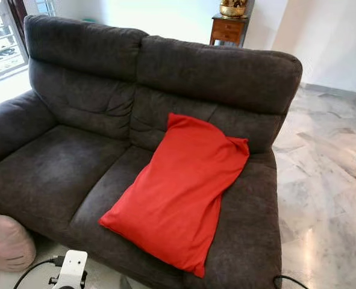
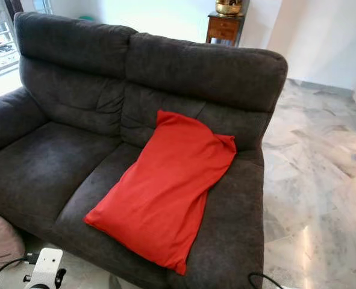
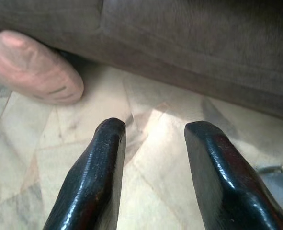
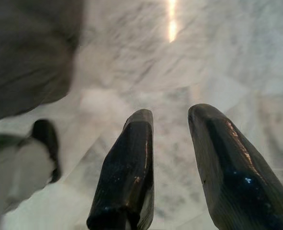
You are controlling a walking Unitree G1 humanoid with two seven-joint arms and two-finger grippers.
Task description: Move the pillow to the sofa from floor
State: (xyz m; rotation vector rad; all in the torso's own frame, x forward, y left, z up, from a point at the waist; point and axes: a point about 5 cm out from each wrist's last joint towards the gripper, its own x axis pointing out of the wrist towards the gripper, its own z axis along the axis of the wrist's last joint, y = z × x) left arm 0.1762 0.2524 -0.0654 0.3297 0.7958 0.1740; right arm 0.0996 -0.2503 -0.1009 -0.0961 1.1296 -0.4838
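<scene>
1. Left gripper [image 3: 153, 143] hangs over marble floor [image 3: 107, 158], fingers spread, empty; right gripper [image 4: 172, 139] likewise.
2. Red pillow [image 1: 181, 189] lies on the dark sofa [image 1: 75, 162] seat.
3. I judge placement done; next I back off.

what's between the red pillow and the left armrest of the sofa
Bare seat cushion: in the left eye view, nothing lies on it between the red pillow and the left armrest.

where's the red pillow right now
The red pillow lies on the right seat of the dark sofa, its top corner leaning against the backrest, with a pink cushion on the floor at the left.
</scene>
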